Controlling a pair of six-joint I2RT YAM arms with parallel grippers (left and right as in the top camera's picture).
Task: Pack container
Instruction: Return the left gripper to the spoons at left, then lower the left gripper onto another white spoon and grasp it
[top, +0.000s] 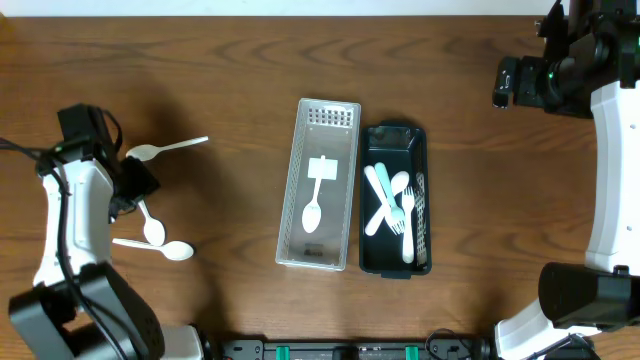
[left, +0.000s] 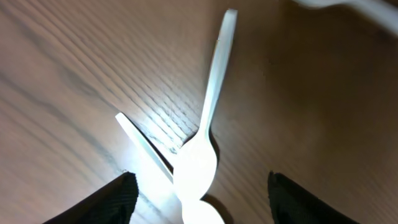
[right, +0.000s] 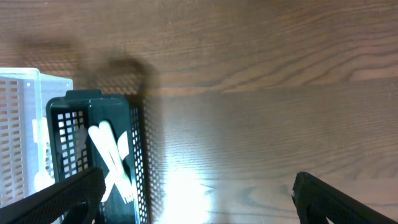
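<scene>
Left gripper (left: 202, 190) spread wide and empty, poised low over a slim white plastic spoon (left: 212, 93) lying flat on the brown wooden table (top: 240, 80), well left of both containers. Bowl roughly centred between the two dark fingers (left: 118, 198), handle pointing away from the wrist camera. Second white spoon handle (left: 142, 145) slanting in from the left, touching or just beside the first spoon's bowl; cannot tell which.

For a clean pick: descend straight, close across the neck just above the bowl, and keep the left finger clear of the neighbouring handle to avoid lifting two. Thin, light and flat on wood, so probably prone to skidding or flipping. Close slowly, fingertips grazing the surface.

Then carry, most likely, to the long white perforated plastic tray (top: 318, 120), already holding one white spoon (top: 312, 215), beside the black mesh plastic basket (top: 393, 135) of white cutlery. Right gripper (right: 199, 196) likewise parted and empty, hanging over the table right of that basket.
</scene>
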